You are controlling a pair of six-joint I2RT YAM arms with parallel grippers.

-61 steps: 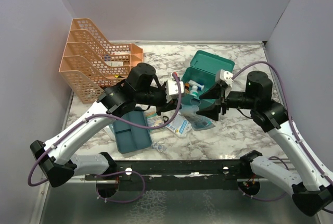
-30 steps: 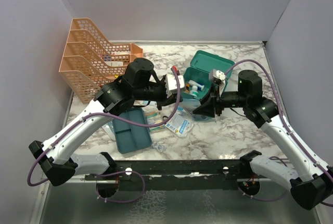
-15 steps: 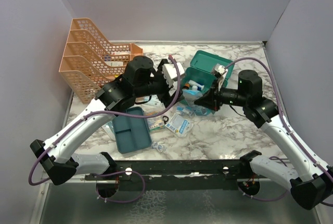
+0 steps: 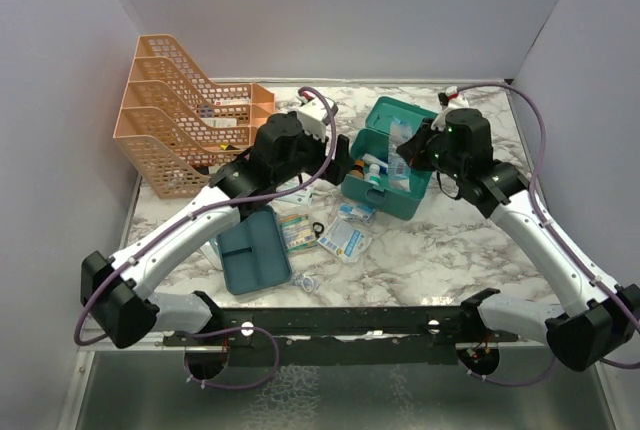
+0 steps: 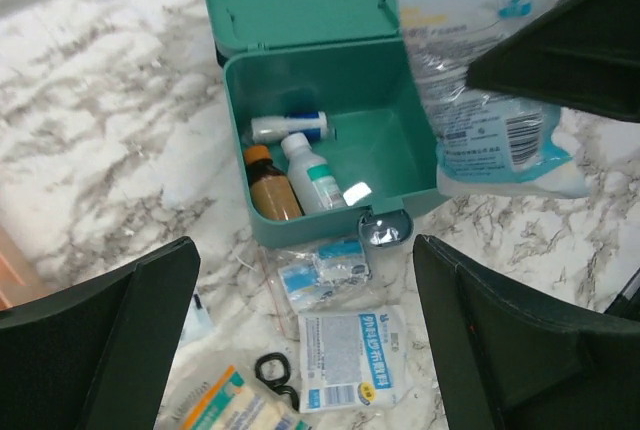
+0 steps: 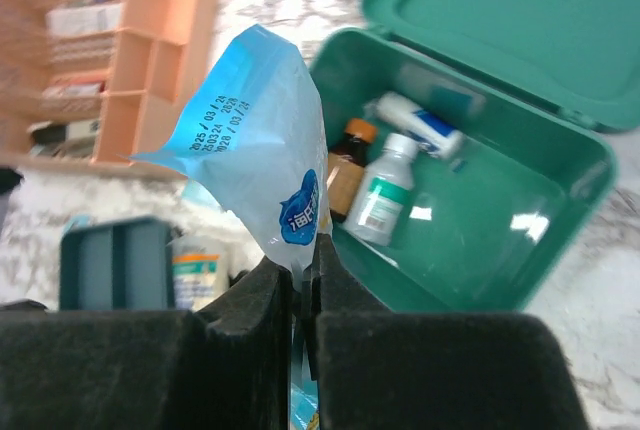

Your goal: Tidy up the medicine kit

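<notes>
**Open medicine kit with a pouch held above it**

Top view: the medicine kit (image 4: pixel 388 182) sits on the marble table (image 4: pixel 455 250), just off centre toward 2 o'clock. Its lid (image 4: pixel 402 115) is swung back at the box's 1 o'clock side. Inside lie a brown bottle (image 5: pixel 270 193), a white bottle (image 5: pixel 316 176) and a white tube (image 5: pixel 288 128). The right gripper (image 6: pixel 305 275) is pinched tight on a blue-and-white pouch (image 6: pixel 262 155). In the left wrist view this pouch overlaps the box's 3 o'clock wall. The left gripper (image 5: pixel 305 242) hangs beside the kit with its fingers (image 5: pixel 110 340) spread wide, holding nothing. Loose packets (image 5: pixel 348 358) lie at the kit's 7 o'clock, a teal divided tray (image 4: pixel 255 252) at its 8 o'clock, and an orange mesh rack (image 4: pixel 175 115) at the table's 10 o'clock.
</notes>
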